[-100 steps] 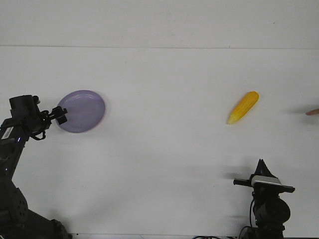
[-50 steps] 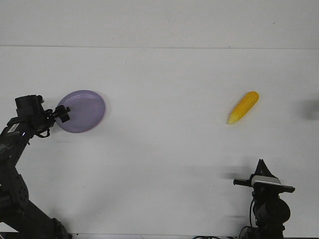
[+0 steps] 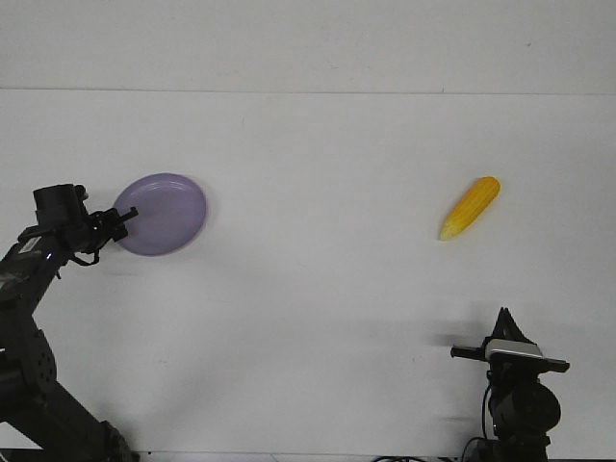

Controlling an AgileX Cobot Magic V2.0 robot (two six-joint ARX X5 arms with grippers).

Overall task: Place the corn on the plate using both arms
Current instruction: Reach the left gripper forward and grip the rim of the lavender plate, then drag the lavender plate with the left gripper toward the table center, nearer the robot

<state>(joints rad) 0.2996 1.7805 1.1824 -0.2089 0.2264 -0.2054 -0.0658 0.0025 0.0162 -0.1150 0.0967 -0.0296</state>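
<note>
At the plate's near rim, my left gripper pinches its edge, ready to drag it toward the corn.

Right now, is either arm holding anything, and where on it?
The left tool grips the plate at its left rim. The right tool holds nothing.

A plain white bench fills nearly the whole front view. Behind it, along its far edge, a thin line marks where a lighter, pale grey-white wall begins, bare apart from a few faint specks.
</note>
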